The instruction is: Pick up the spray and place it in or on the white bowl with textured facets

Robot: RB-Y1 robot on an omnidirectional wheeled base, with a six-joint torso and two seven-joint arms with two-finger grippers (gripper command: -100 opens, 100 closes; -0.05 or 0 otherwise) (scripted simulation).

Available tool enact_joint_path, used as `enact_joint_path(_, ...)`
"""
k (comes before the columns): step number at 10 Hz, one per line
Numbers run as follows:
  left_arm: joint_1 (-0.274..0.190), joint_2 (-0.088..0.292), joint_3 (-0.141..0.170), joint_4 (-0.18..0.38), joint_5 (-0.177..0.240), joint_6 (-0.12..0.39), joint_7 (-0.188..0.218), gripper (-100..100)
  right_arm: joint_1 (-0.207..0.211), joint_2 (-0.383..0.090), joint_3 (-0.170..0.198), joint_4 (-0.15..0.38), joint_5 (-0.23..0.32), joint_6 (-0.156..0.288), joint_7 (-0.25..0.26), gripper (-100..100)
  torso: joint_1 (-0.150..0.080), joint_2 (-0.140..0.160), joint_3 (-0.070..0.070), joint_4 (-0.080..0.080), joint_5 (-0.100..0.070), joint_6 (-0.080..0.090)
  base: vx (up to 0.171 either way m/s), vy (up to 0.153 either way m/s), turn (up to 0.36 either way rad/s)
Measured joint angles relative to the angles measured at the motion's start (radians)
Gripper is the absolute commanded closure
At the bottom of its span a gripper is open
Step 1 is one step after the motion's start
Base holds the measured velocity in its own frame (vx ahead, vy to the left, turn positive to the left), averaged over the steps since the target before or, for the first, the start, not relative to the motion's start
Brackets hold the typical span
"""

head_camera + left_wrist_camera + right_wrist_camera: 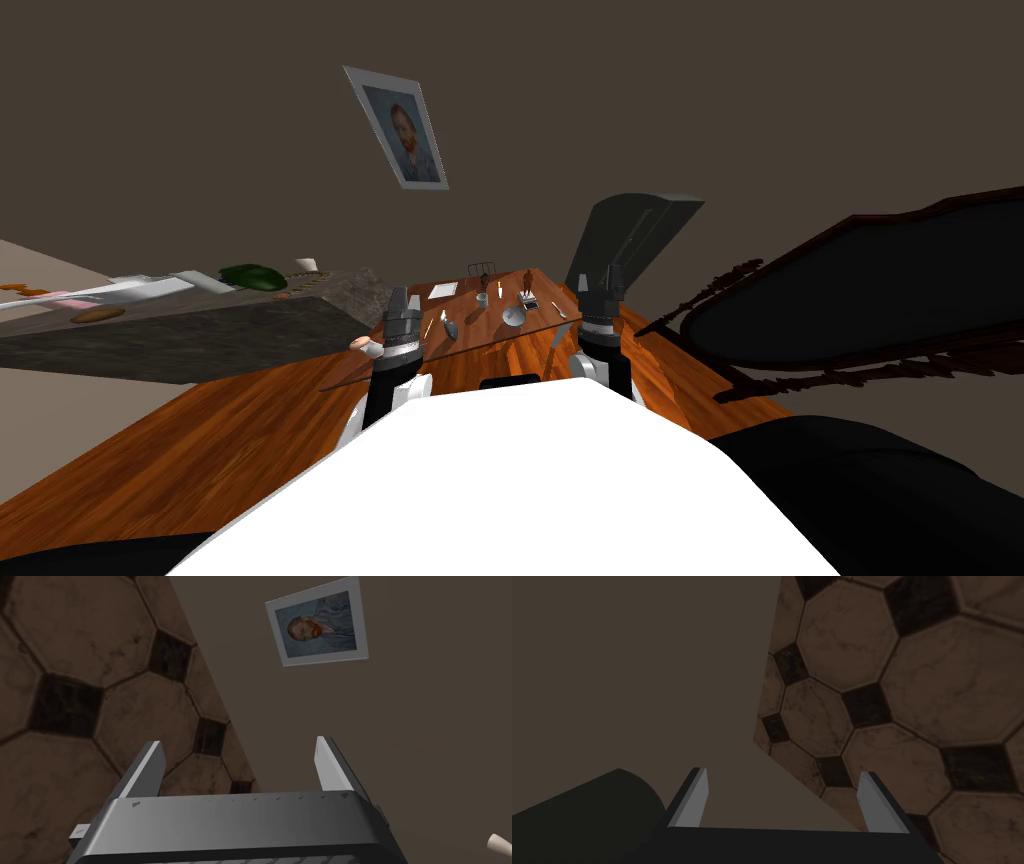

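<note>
A wooden table (470, 345) stands ahead of me with small things on it. Near its middle sits a white faceted bowl (514, 316). A small grey bottle-shaped thing (448, 325), which may be the spray, lies left of the bowl. A thin white stick with an orange tip (499, 290) stands farther back. My left gripper (403, 300) (239, 742) is raised at the table's left side, open and empty. At the right side my right gripper (607, 280) (783, 772) is also raised, open with nothing between its fingers. Both are well short of the bowl.
A stone-topped counter (200, 320) with a green object (252, 277) runs along the left. A dark chair (630, 235) stands behind the table. A dark ornate frame (870, 290) lies to the right. The table also holds a cup (482, 299), a figurine (527, 285) and a sheet of paper (443, 289).
</note>
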Motion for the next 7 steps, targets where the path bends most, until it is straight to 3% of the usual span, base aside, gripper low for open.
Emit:
enact_joint_path(3,-0.009,0.062,0.009,0.051,-0.017,0.023,-0.012,-100,0.0,0.0,0.0,0.0,0.0,0.0,0.0,0,0.002,0.004,0.002,0.001,0.001,0.0,-0.062,0.03,0.003)
enact_joint_path(7,-0.007,0.105,0.008,0.143,-0.051,0.043,-0.043,-100,0.0,0.0,0.0,0.0,0.0,0.0,0.0,0,0.003,0.006,0.003,0.001,0.001,0.0,-0.081,0.036,0.006)
